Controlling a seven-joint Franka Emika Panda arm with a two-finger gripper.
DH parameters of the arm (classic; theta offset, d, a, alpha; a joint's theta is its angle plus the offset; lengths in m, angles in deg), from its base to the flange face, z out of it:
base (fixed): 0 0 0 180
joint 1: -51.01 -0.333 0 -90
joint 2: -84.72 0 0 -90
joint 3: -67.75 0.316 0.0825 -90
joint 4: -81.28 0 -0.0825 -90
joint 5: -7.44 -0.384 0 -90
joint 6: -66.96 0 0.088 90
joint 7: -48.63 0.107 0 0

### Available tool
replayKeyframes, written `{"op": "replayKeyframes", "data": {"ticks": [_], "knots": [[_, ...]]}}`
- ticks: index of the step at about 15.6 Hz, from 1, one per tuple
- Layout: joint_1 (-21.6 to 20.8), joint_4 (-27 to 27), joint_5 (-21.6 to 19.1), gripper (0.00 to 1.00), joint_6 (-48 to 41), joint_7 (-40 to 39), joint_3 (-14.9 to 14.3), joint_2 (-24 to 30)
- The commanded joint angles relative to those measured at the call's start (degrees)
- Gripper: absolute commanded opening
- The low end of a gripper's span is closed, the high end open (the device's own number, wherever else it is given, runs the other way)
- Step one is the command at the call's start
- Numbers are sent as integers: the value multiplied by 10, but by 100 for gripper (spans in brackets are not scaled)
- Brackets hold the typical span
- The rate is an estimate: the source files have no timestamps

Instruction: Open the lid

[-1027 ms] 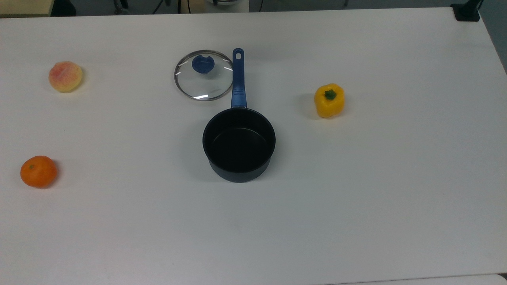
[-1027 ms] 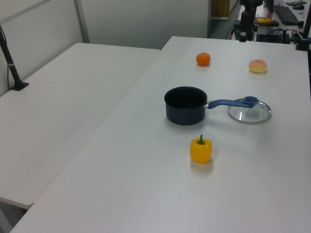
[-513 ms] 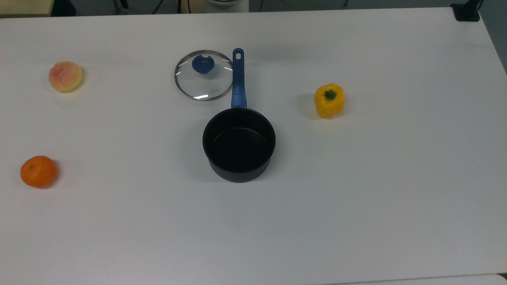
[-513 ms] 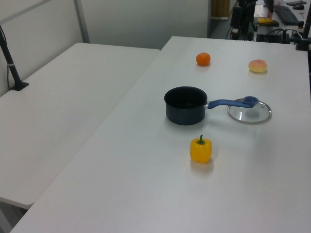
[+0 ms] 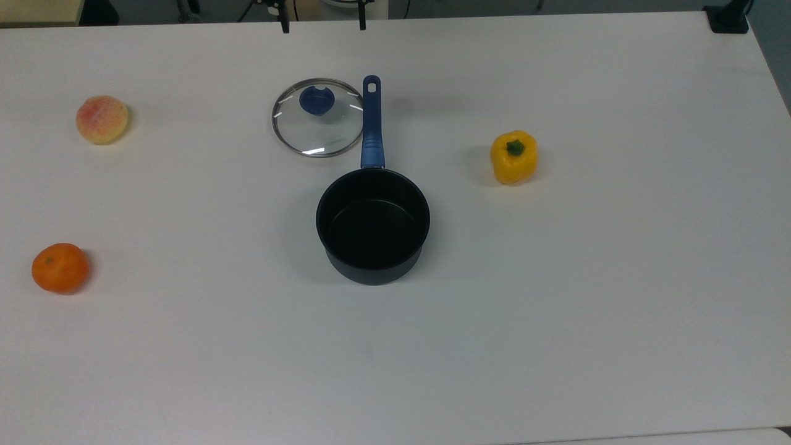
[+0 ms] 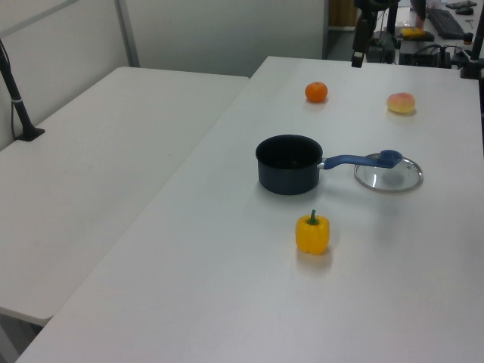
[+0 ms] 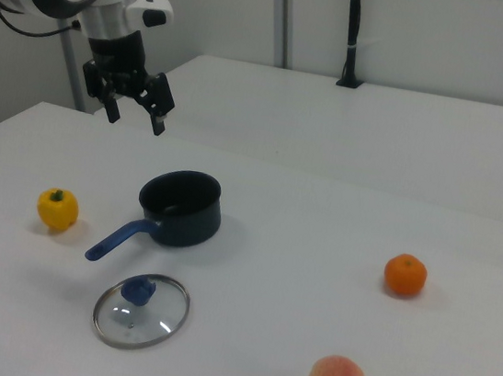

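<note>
The two-finger gripper hangs in the air with its black fingers spread apart and nothing between them; in the right view it sits up at the far left, above the table and well apart from the pan. We note the change: a second ago the top view's far edge was bare, half a second ago likewise, and now two dark fingertips poke in over that far edge, so the arm has come into the frame there; nothing on the table has shifted. The round clear glass lid with thin metal rim and blue knob lies flat on the white table, just left of the pan's handle in the top view and near its far end, its rim touching or almost touching that handle; we cannot tell which. The dark blue long-handled saucepan stands upright and uncovered, and its black interior holds nothing. We judge the lid already off, so the task looks done as things lie. Around the pan, well apart, sit a yellow bell pepper at the top view's right, a pink-yellow peach at far left and an orange mandarin at near left.
</note>
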Motion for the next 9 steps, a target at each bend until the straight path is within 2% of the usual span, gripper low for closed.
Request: {"op": "replayKeyframes", "data": {"ticks": [1, 9], "knots": [[-4, -10, 7, 100, 11, -25, -8, -2], [-5, -9, 6, 100, 10, -20, -8, 0]]}}
